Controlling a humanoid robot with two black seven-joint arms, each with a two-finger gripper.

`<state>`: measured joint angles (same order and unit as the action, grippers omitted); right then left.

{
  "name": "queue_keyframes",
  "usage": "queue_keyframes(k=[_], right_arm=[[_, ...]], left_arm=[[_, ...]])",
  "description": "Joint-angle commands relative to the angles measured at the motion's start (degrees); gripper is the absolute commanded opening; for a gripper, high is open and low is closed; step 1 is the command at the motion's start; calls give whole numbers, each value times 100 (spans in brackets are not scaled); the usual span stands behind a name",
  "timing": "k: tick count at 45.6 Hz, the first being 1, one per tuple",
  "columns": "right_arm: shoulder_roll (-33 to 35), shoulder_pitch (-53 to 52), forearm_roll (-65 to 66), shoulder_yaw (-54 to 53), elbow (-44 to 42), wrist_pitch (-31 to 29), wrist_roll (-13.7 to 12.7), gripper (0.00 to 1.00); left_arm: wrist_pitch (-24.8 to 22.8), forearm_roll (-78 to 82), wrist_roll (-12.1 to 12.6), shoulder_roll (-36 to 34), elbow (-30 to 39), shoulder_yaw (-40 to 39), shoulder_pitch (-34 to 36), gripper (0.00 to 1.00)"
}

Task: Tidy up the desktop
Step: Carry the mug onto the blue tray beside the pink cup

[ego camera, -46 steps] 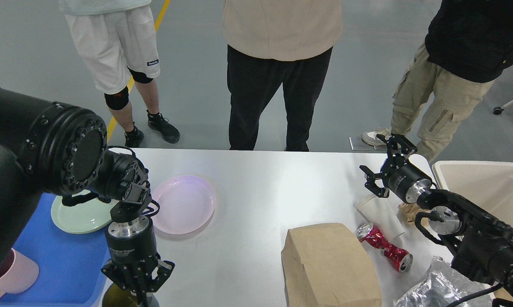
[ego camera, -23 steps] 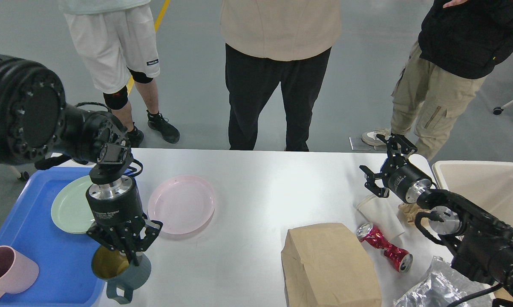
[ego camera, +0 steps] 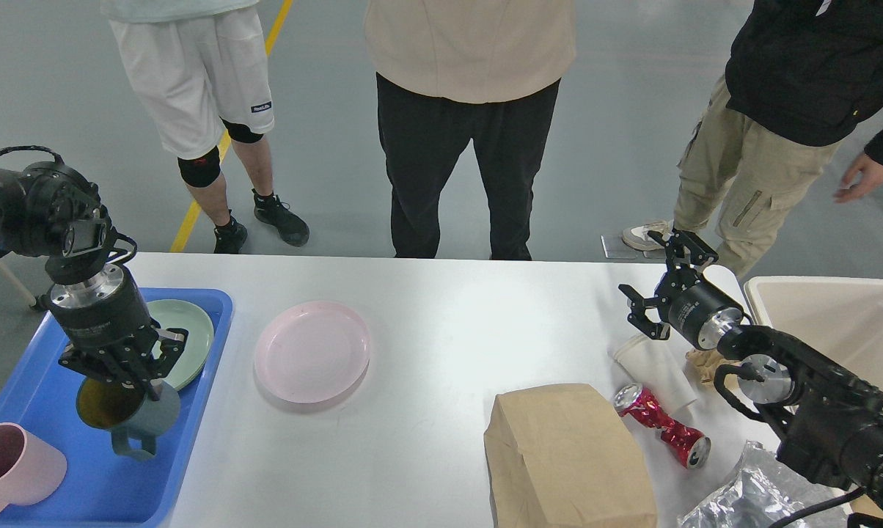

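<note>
Desktop (ego camera: 441,308) wide and white across the middle, much clutter yet on it: brown paper bag (ego camera: 570,455) at the near edge, pink plate (ego camera: 312,350) left of centre, crushed red can (ego camera: 661,425) by the bag. Blue tray (ego camera: 82,469) at the left end. Risk — grey-blue mug (ego camera: 130,418) pinched by its rim only, likely to tip or slip onto the green plate (ego camera: 188,341) if let go high. Left gripper (ego camera: 119,370) pointing straight down over the tray, clamped on the mug. Right gripper (ego camera: 665,282) raised beside the beige bin (ego camera: 830,330), fingers spread apart, holding nothing.
</note>
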<state>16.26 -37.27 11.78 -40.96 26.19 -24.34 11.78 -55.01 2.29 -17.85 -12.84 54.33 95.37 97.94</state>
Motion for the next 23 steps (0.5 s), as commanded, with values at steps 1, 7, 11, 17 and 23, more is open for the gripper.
queue_keyframes(k=[1, 7, 11, 17, 23], right_arm=[[0, 0, 0, 0, 0, 0, 0, 100], [0, 0, 0, 0, 0, 0, 0, 100], [0, 0, 0, 0, 0, 0, 0, 100], [0, 0, 0, 0, 0, 0, 0, 100], [0, 0, 0, 0, 0, -9, 0, 100]], left_arm=[[1, 0, -8, -52, -387, -45, -371, 1], [1, 0, -8, -43, -475, -45, -696, 1], [1, 0, -8, -52, -519, -45, -872, 1], [1, 0, 1, -61, -599, -27, -1110, 1], [1, 8, 1, -87, -634, 17, -1277, 1]])
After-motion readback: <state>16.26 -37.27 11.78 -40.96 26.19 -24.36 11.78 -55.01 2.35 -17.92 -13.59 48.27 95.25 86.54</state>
